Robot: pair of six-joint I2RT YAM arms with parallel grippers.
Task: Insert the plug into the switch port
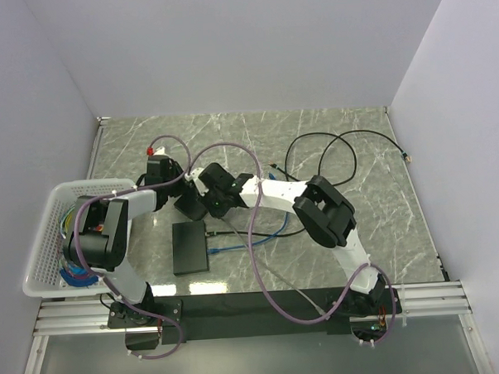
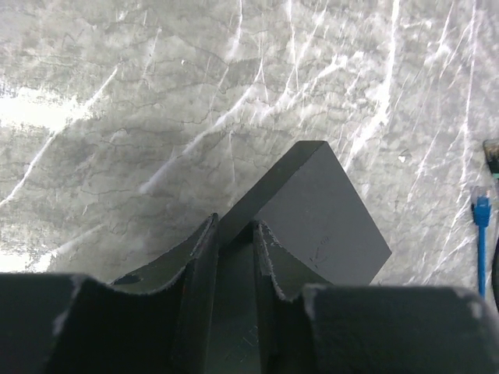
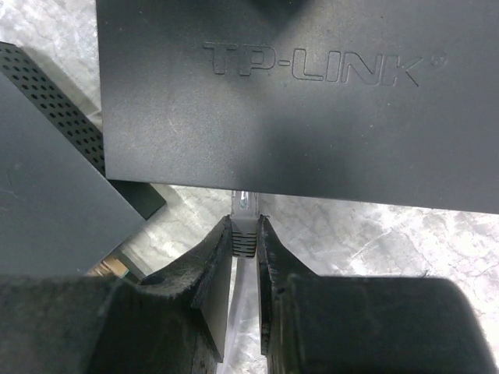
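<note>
Plug (image 3: 245,204), a clear one, is pinched between the two fingers of the right claw (image 3: 244,226). Its tip reaches the lower edge of the switch (image 3: 273,117), a flat black box with the letters TP-LINK on the face turned to the right wrist camera. Whether the tip sits inside a port I cannot tell, because the port side of the switch is hidden. The left claw (image 2: 234,227) is pressed on the switch too. In the left wrist view its fingers clamp the dark slab across its thickness, near one corner, so the switch is held edge-on and does not lie flat on the tabletop (image 1: 358,199). In the top view the two claws meet at the switch, the left one coming from behind it and the right one from its right side. A second black box (image 1: 190,247) lies flat on the tabletop just in front of the switch, toward the arm bases. Its side with small holes shows at the left in the right wrist view. A blue cable (image 1: 252,239) lies in front of the switch and to its right, with one end close to the second black box. A white basket (image 1: 41,254) with cables inside stands well to the left of the switch, and a black cable (image 1: 318,136) curls far to its right.
</note>
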